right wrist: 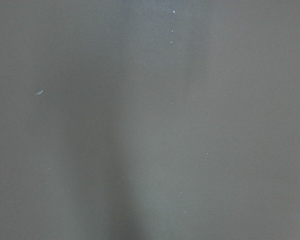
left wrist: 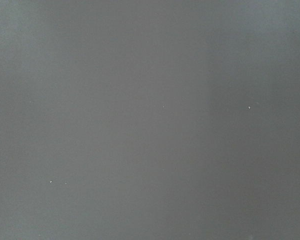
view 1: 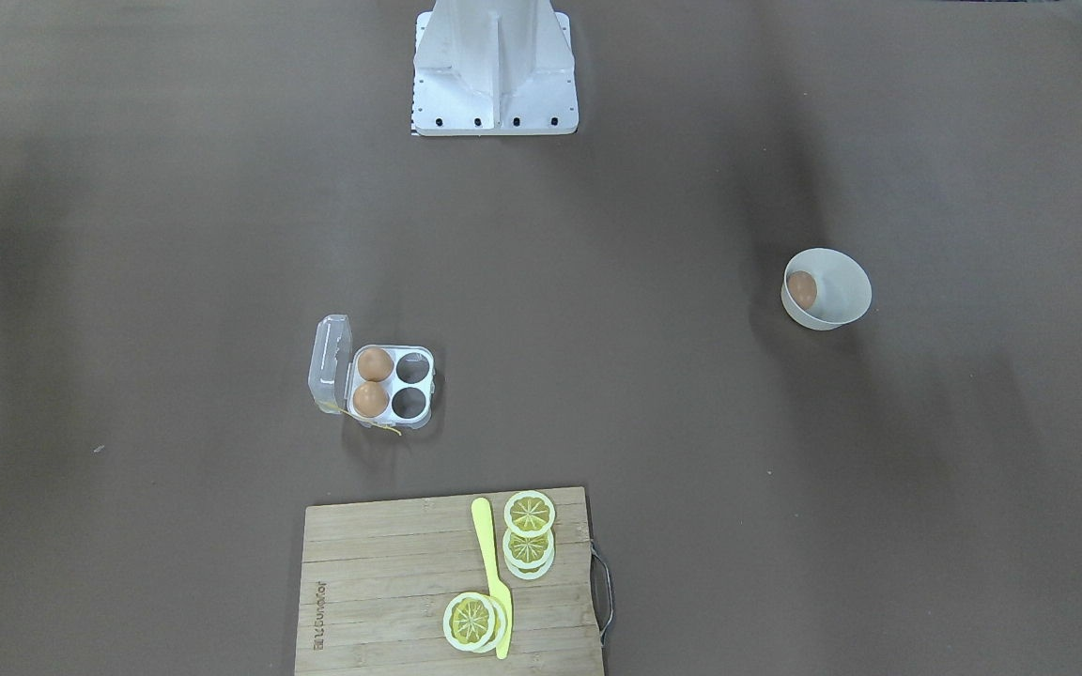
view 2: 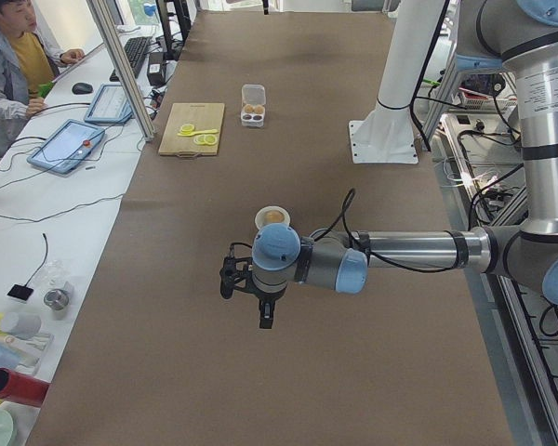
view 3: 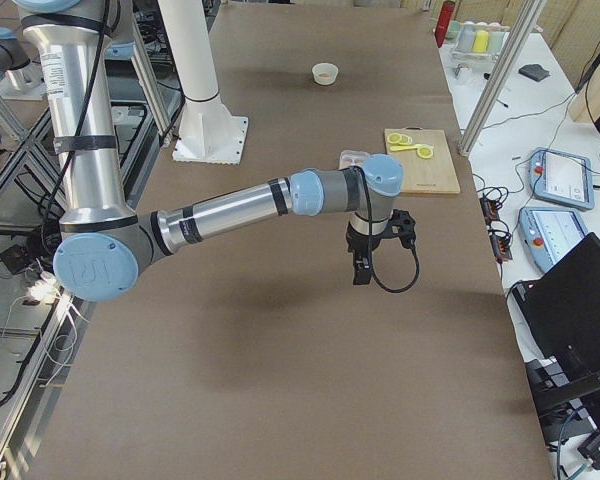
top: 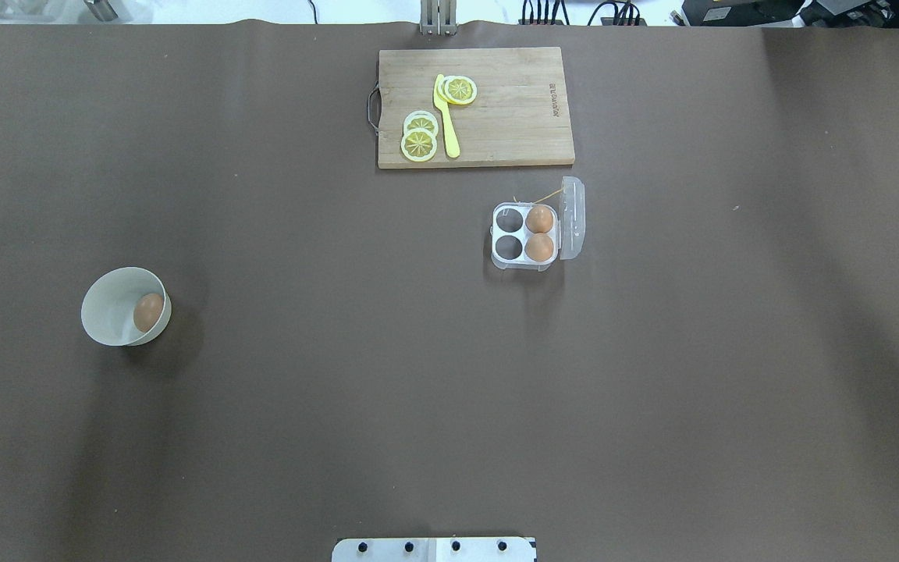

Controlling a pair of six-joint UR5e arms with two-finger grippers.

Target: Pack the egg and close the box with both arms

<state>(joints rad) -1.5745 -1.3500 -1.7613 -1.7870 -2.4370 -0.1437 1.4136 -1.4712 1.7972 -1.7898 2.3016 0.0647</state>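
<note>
Overhead view, with the centre of the table [top: 449,437] taken as the clock hub. At 9 o'clock, a round white bowl [top: 110,311] holding the egg [top: 148,311] to be packed, resting against the wall on the bowl's 3 o'clock side. At 2 o'clock, the box [top: 509,234], with its clear lid [top: 572,217] swung open along the 3 o'clock edge and a yellow string [top: 547,195] trailing from the 12 o'clock corner. Inside, a packed egg [top: 539,219] in the 1 o'clock cell and a second packed egg [top: 539,247] in the 5 o'clock cell, with both empty cells [top: 508,221] on the 9 o'clock side. At 12 o'clock, a cutting board [top: 496,117] with lemon slices [top: 419,144] and a yellow knife [top: 446,117], apparently no part of the task. Left hand [view 2: 267,316] visible only in the left side view, aloft over bare table near the bowl and touching nothing; cannot tell whether fingers apart or together. Right hand [view 3: 360,270] visible only in the right side view, aloft over bare table short of the box; likewise cannot tell. Both wrist views filled with plain table surface. Judged progress: at the outset, with neither packing nor closing done. Judged remainder: lifting the egg from the bowl, seating it in an empty cell, and folding the lid down with both arms.
</note>
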